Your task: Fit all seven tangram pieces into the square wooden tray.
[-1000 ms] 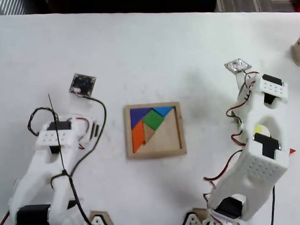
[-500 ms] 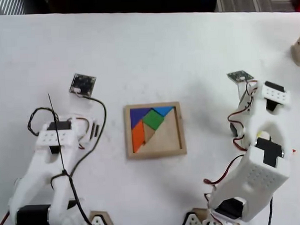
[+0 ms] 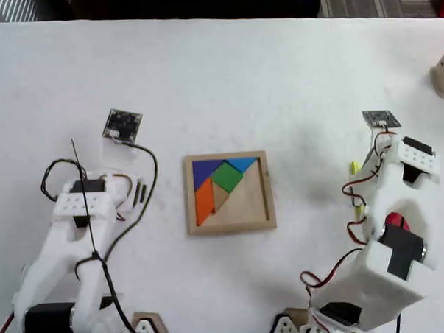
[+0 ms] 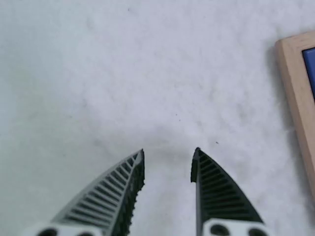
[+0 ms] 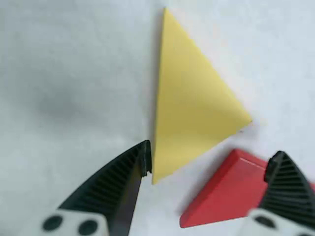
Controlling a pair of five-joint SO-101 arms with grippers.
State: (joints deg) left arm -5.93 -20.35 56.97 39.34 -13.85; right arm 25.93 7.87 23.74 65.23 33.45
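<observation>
High view: the square wooden tray (image 3: 232, 226) sits on the table between the two arms, partly filled with blue, green, orange and pale pieces, its lower right showing bare wood. A yellow triangle (image 3: 354, 167) and a red piece (image 3: 394, 220) lie close against the right arm (image 3: 381, 266), well apart from the tray, so the right arm is plainly the nearer one to both; from there the tray lies off toward the left arm's side. The left gripper (image 3: 140, 193) rests near the tray's other flank. Left wrist view: the left gripper hangs over bare table with its fingers apart and nothing between them, the tray's rim just off to one side. Right wrist view: the right gripper (image 5: 211, 155) is spread wide and holds nothing. The yellow triangle lies flat ahead of it, its long edge running straight away from the gripper, with that edge's near end just beside one fingertip (image 5: 142, 155). The other fingertip sits over the red piece, which lies just beside the triangle's near corner.
</observation>
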